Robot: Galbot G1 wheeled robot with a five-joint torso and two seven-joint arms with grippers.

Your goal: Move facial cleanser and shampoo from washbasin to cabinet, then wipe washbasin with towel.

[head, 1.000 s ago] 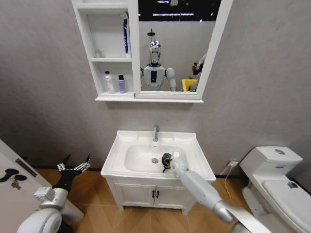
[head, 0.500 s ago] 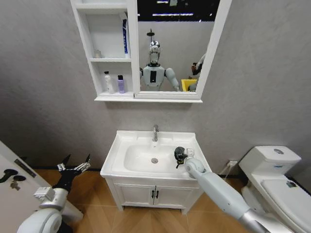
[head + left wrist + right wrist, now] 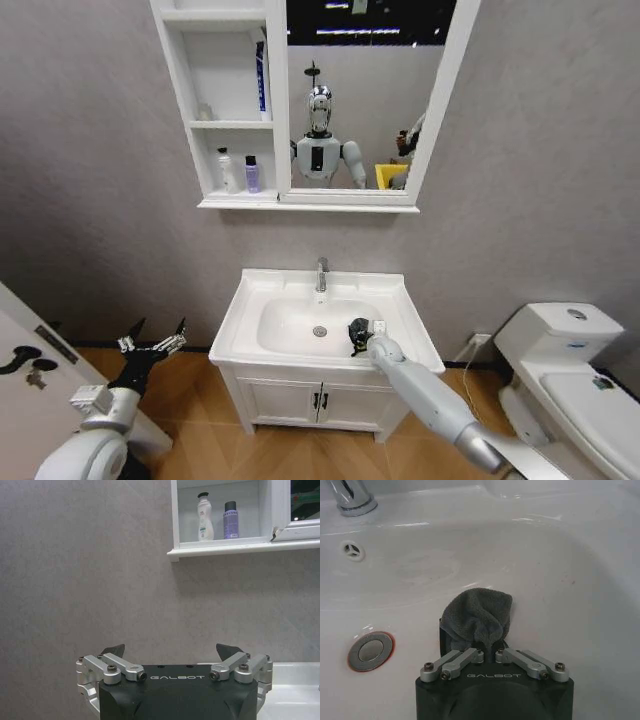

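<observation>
Reaching down from the lower right of the head view, the right arm has its right hand (image 3: 358, 334) inside the oval bowl of the washbasin (image 3: 252, 300), on the bowl's right side just beside the rim. In the right wrist view that hand (image 3: 479, 635) has its fingers drawn in tight on the towel (image 3: 477, 614), a dark grey bunched cloth that sticks out beyond the fingertips and presses against the white slope of the bowl. The chrome drain (image 3: 370, 650) lies in the bottom of the bowl, near the cloth but apart from it, and the base of the chrome tap (image 3: 351, 497) stands on the back ledge, with a small round overflow opening (image 3: 352, 550) in the wall below it. In the head view the tap (image 3: 321, 274) rises at the middle of the basin's back edge, and the towel (image 3: 357, 327) shows as a dark lump at the end of the arm. Above the basin hangs the cabinet (image 3: 236, 202), with its mirror panel on the right and its shelf column on the left; a white bottle (image 3: 204, 517) and a purple bottle (image 3: 230, 520) stand side by side on the lowest shelf. The left hand (image 3: 153, 343) hovers low at the robot's left, well apart from the basin, its fingers (image 3: 113, 651) spread wide and holding nothing.
</observation>
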